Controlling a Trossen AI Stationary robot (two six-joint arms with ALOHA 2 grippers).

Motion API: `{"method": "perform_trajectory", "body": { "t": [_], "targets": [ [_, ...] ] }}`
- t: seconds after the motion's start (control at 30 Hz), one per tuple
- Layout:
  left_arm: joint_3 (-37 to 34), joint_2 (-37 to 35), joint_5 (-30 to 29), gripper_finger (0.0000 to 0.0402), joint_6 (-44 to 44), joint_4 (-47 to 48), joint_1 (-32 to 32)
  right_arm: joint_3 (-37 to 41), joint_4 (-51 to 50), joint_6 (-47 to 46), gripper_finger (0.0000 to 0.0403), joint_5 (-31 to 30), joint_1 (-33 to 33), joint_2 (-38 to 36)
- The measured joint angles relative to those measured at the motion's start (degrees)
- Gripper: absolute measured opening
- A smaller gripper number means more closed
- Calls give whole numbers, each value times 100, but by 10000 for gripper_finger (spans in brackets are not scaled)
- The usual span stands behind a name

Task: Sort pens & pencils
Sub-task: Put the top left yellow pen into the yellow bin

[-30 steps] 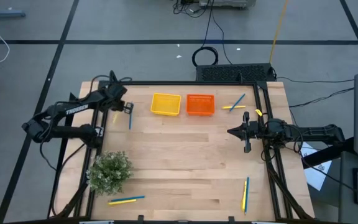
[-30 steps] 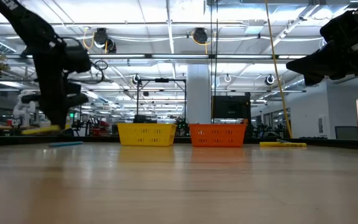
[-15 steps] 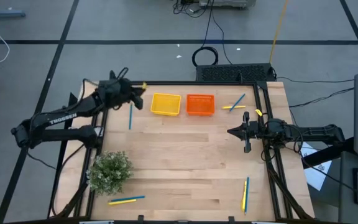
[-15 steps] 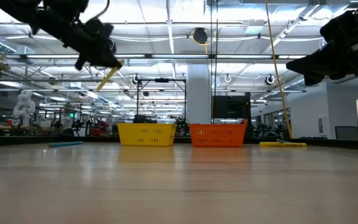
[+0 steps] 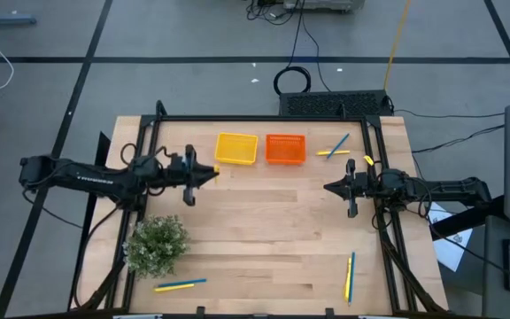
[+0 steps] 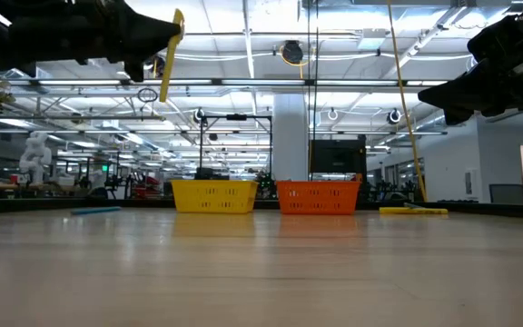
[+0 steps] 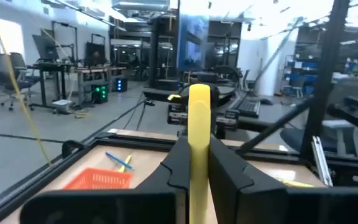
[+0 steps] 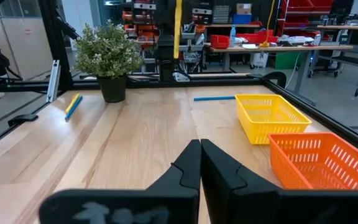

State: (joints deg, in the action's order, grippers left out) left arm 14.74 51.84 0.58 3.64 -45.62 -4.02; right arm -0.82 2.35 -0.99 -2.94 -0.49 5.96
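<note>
Left gripper (image 5: 200, 172): clenched on a yellow pencil (image 7: 198, 149), held aloft at the yellow tray's (image 5: 236, 148) seven o'clock.
Right gripper (image 5: 331, 188): fingers pressed together, empty.

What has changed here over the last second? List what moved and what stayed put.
The left gripper, shut on a yellow pencil, lifted it off the table's far left part and swung it toward the middle, near the yellow tray. The blue pen it left behind, the orange tray, the other pens, the plant and the shut right gripper stayed as they were.
</note>
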Motion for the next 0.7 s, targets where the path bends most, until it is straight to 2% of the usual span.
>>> {"method": "perform_trajectory", "body": {
  "t": [0.4, 0.5, 0.6, 0.7],
  "targets": [
    [25, -3, -117, 30, -85, 39, 24, -2, 0, 0, 0, 0, 0, 2],
    [87, 21, -621, 30, 35, 124, 19, -2, 0, 0, 0, 0, 0, 2],
    [422, 232, -1179, 30, 55, 691, -1, -1, 0, -2, 0, 0, 0, 2],
    [1161, 557, -1294, 30, -177, 1713, -204, -1, 0, 0, 0, 0, 0, 2]
  ]
}}
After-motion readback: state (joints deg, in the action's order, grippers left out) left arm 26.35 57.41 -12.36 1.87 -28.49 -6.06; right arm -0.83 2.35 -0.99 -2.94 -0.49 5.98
